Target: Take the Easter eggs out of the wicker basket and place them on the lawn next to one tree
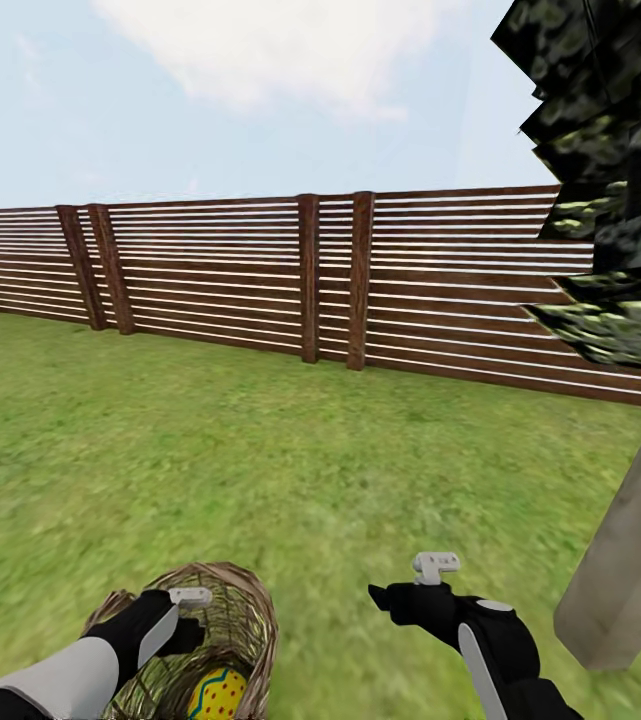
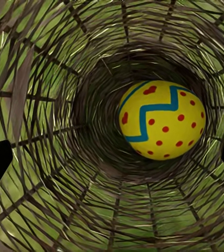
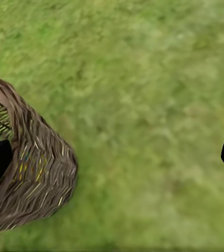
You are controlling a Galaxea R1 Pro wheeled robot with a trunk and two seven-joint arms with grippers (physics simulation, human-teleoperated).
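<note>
I look out over a green lawn (image 1: 290,450) toward a brown slatted fence (image 1: 310,275) under a pale sky. A thick pale tree (image 1: 630,560) trunk rises at my right, dark blotched foliage above it. The basket (image 1: 235,605) sits on the grass just in front of me, at my lower left. My left end effector (image 1: 192,597) hangs over its rim, fingers spread wide, pinching nothing. Looking down through it, I see one yellow egg (image 2: 162,119) with red dots and a blue zigzag lying at the basket's bottom. My right end effector (image 1: 432,567) hovers over bare grass, between basket and tree, fingers spread and empty. Its camera catches the basket's outer wall beside it.
</note>
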